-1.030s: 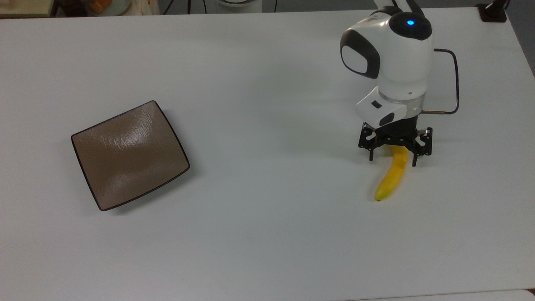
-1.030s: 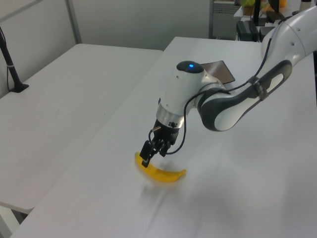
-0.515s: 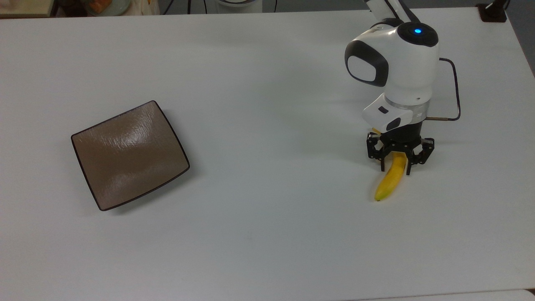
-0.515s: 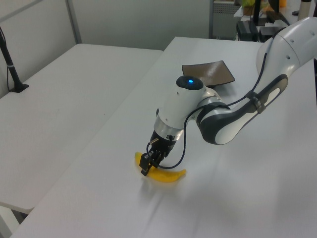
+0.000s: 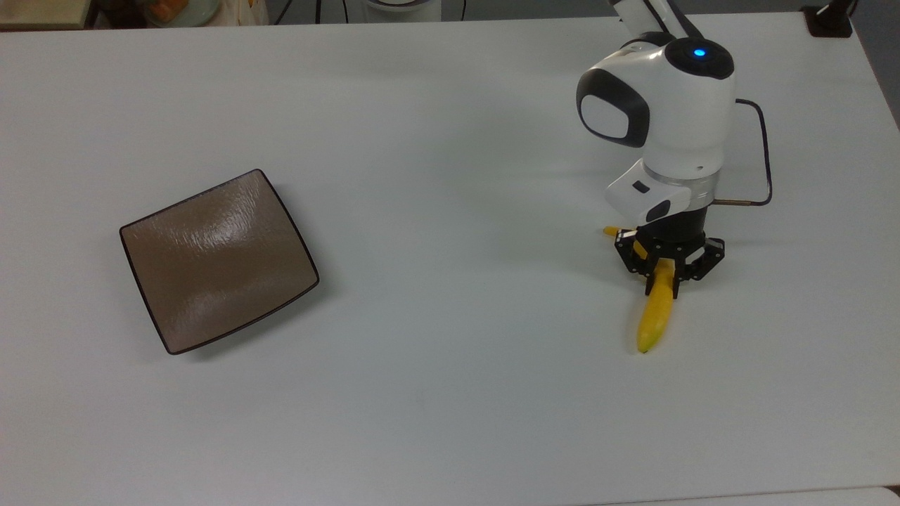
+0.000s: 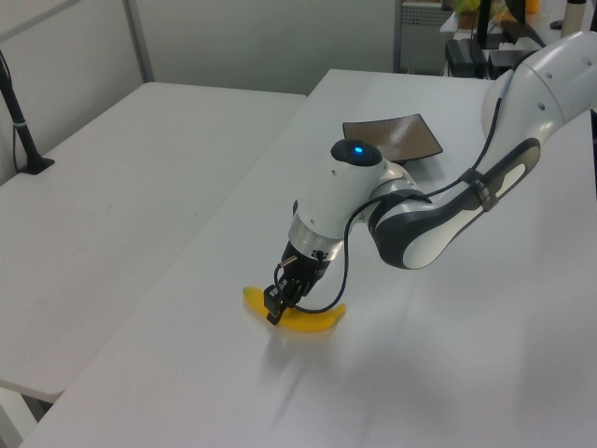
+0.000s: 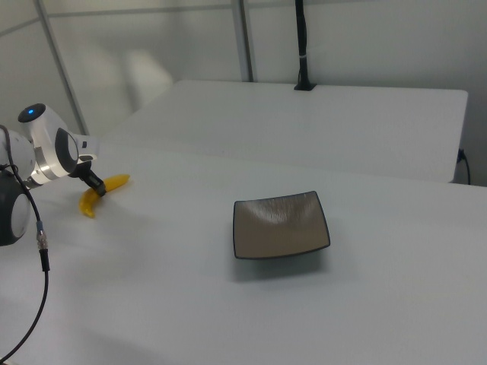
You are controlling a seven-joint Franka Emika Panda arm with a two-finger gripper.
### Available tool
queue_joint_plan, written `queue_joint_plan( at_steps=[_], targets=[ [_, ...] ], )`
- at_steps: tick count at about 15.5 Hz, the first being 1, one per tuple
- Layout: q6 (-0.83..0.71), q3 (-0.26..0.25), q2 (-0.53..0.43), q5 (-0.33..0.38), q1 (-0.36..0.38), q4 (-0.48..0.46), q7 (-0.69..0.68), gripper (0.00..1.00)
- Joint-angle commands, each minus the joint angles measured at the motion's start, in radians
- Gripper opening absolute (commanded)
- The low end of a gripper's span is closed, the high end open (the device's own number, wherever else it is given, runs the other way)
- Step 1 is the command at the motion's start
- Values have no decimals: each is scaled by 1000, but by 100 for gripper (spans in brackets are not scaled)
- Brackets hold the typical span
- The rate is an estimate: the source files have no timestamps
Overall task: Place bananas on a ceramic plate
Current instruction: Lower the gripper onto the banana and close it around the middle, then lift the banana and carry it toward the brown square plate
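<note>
Gripper (image 5: 664, 270) clamps banana (image 5: 655, 316); stem (image 5: 610, 230) visible from top view.

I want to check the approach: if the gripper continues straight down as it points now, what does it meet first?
The banana: the gripper points down with its jaws on either side of it. Directly beneath lies the table.

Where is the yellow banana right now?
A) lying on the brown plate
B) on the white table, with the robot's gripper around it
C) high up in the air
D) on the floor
B: the banana lies on the white table with the gripper closed around its middle, far from the brown plate, which has nothing on it.
</note>
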Motion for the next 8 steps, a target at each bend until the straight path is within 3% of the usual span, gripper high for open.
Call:
queue_joint_plan(
  at_steps=[1, 4, 8],
  targets=[
    [-5, 6, -25, -10, -33, 8, -64, 12],
    [-98, 8, -65, -1, -65, 12, -153, 12],
    [-301, -4, -146, 169, -115, 14, -399, 12]
  ],
)
